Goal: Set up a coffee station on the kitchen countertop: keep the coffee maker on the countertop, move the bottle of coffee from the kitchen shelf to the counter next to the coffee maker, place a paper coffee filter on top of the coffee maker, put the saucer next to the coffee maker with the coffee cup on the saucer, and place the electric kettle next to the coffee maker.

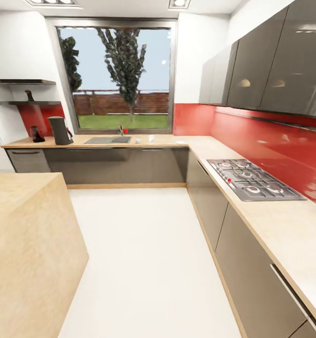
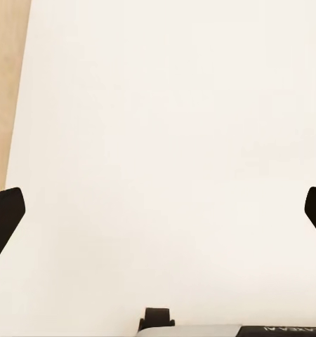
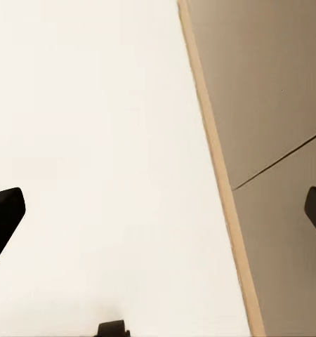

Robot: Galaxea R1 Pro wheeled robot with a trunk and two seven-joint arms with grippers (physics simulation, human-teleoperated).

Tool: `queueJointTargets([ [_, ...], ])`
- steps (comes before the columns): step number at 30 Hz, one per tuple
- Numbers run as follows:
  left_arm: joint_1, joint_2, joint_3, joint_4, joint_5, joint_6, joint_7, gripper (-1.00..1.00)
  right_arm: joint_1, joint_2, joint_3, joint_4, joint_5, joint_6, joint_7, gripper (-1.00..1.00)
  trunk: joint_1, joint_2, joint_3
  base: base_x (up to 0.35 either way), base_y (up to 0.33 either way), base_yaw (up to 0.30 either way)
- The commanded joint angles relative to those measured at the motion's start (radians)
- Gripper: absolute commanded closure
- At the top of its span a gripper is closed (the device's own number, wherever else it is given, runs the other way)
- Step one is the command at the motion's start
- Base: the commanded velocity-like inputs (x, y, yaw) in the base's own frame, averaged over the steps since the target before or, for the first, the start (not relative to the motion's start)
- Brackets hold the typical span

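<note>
In the head view the coffee maker (image 1: 60, 130) stands on the countertop (image 1: 176, 141) left of the sink (image 1: 108, 140), with the electric kettle (image 1: 36, 134) just beside it on its far side from the sink, and small white things lie right of the sink, too small to tell. In the left wrist view the left gripper (image 2: 158, 210) is spread wide over the white floor (image 2: 165, 126). In the right wrist view the right gripper (image 3: 158, 210) is also spread wide, above the floor next to a grey cabinet front (image 3: 270, 91)
</note>
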Motion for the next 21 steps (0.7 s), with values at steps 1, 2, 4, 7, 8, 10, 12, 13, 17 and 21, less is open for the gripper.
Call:
queueJointTargets([
  [1, -0.001, 0.0, 0.001, 0.001, 0.0, -0.003, 0.0, -1.0, -0.001, 0.001, -0.002, 0.0, 0.0, -0.003, 0.0, -1.0, 0.001, -0.002, -0.002, 0.339, 0.0, 0.0],
  [2, -0.001, 0.0, 0.001, 0.001, 0.0, -0.003, 0.0, -1.0, -0.001, 0.001, -0.002, -0.001, 0.0, -0.003, 0.001, -1.0, 0.001, -0.002, -0.002, 0.339, 0.0, 0.0],
  [4, -0.001, 0.0, 0.001, 0.001, 0.0, -0.003, 0.0, -1.0, -0.001, 0.001, -0.002, -0.001, 0.0, -0.002, 0.001, -1.0, 0.001, -0.002, -0.002, 0.339, 0.0, 0.0],
  [7, -0.001, 0.0, 0.001, 0.001, 0.0, -0.003, 0.0, -1.0, -0.001, 0.002, -0.002, -0.002, 0.0, -0.002, 0.0, -1.0, 0.001, -0.002, -0.002, 0.339, 0.0, 0.0],
  [8, -0.001, 0.0, 0.001, 0.001, 0.0, -0.003, 0.0, -1.0, -0.001, 0.002, -0.002, -0.002, 0.0, -0.002, 0.0, -1.0, 0.001, -0.002, -0.002, 0.34, 0.0, 0.0],
  [10, -0.001, 0.0, 0.001, 0.001, 0.0, -0.003, 0.0, -1.0, -0.001, 0.002, -0.002, -0.002, 0.0, -0.002, 0.0, -1.0, 0.001, -0.002, -0.002, 0.34, 0.0, 0.0],
  [12, -0.001, 0.0, 0.001, 0.001, 0.0, -0.003, 0.0, -1.0, -0.001, 0.002, -0.002, -0.002, 0.0, -0.002, 0.0, -1.0, 0.001, -0.002, -0.002, 0.339, 0.0, 0.0],
  [13, -0.001, 0.0, 0.001, 0.001, 0.0, -0.003, 0.0, -1.0, -0.001, 0.002, -0.002, -0.002, 0.0, -0.002, -0.001, -1.0, 0.001, -0.002, -0.002, 0.339, 0.0, 0.0],
  [17, -0.001, 0.0, 0.001, 0.001, 0.0, -0.003, 0.0, -1.0, -0.001, 0.002, -0.002, -0.002, 0.0, -0.002, -0.001, -1.0, 0.001, -0.002, -0.002, 0.339, 0.0, 0.0],
  [21, -0.001, 0.0, 0.001, 0.001, 0.0, -0.003, 0.0, -1.0, -0.001, 0.002, -0.002, 0.0, 0.0, -0.002, -0.001, -1.0, 0.001, -0.002, -0.002, 0.339, 0.0, 0.0],
])
